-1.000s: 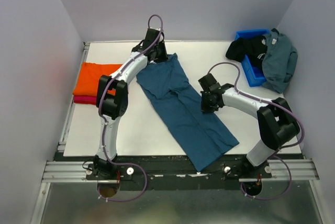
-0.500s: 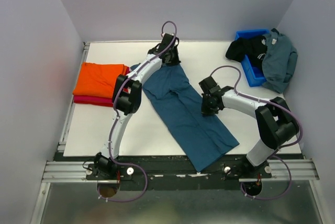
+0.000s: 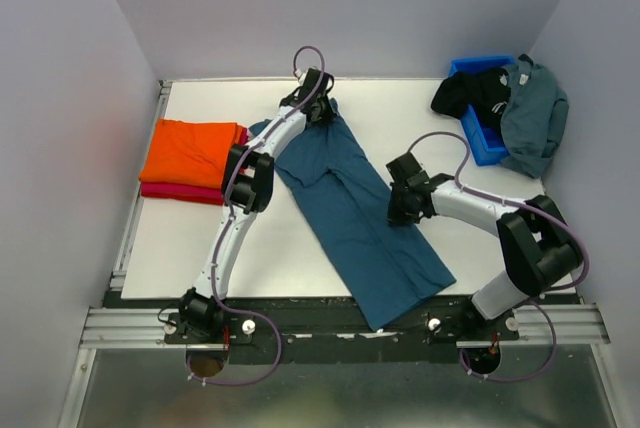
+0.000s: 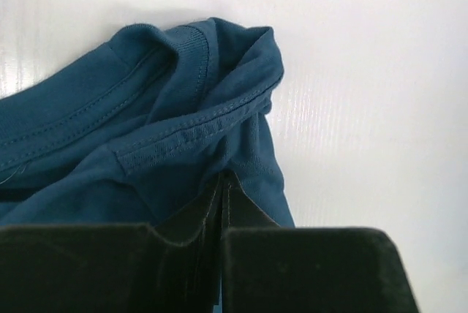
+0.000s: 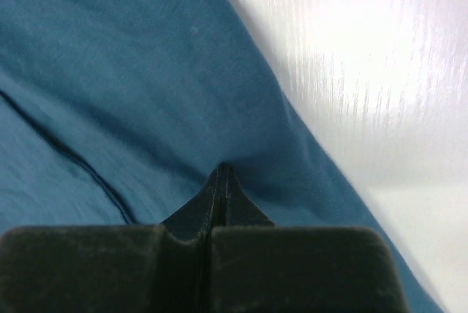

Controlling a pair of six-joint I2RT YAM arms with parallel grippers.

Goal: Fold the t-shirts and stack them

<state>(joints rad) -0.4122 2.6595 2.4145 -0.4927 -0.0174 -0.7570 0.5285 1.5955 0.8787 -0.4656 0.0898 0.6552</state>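
Note:
A dark teal t-shirt [image 3: 350, 208] lies as a long strip, folded lengthwise, slanting from the table's far middle to its near right. My left gripper [image 3: 318, 108] is shut on its bunched collar end [image 4: 146, 123] at the far side, jaws [image 4: 221, 181] together in the cloth. My right gripper [image 3: 403, 210] is shut, its tips [image 5: 221, 170] pressed onto the strip's right edge [image 5: 146, 72] halfway along; no cloth shows between them. At the left, a folded orange t-shirt [image 3: 190, 151] rests on a folded crimson one [image 3: 170, 191].
A blue plastic bin [image 3: 480, 133] stands at the far right corner, with a black shirt [image 3: 470, 93] and a grey-blue shirt [image 3: 535, 113] draped over it. Grey walls close in the table on three sides. White tabletop [image 4: 380, 72] shows to the right of the collar.
My left gripper has carried the shirt's collar end to the right along the far edge, then slightly back, reshaping the strip's upper part. The right gripper shifted a little toward the near right.

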